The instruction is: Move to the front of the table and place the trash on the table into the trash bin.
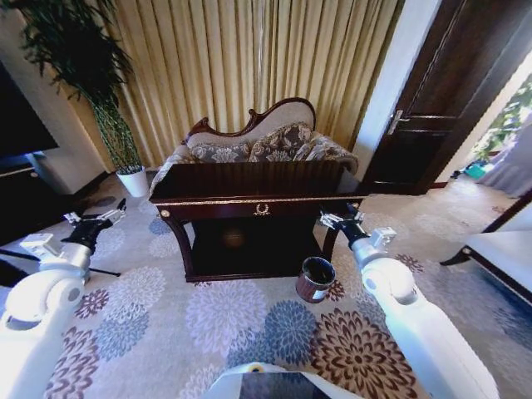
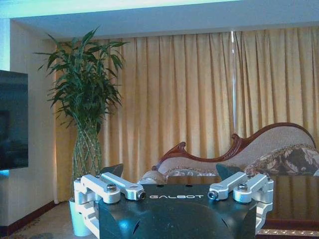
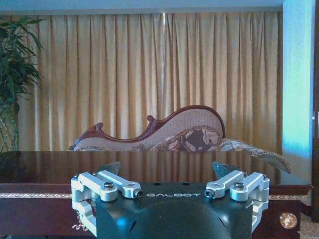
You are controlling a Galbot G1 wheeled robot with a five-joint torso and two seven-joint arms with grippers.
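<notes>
Both jaws wide, empty; left gripper [image 1: 119,209] and right gripper [image 1: 330,219] flank the table [image 1: 249,179]. Right could clip its corner, trash bin [image 1: 316,278] below.

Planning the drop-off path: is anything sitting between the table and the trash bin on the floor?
Nothing visible does. The trash bin stands on the carpet just in front of the table, near its right front leg, with bare carpet around it. The right pincer hangs higher and nearer me than the bin; the left pincer is off the table's left end.
</notes>
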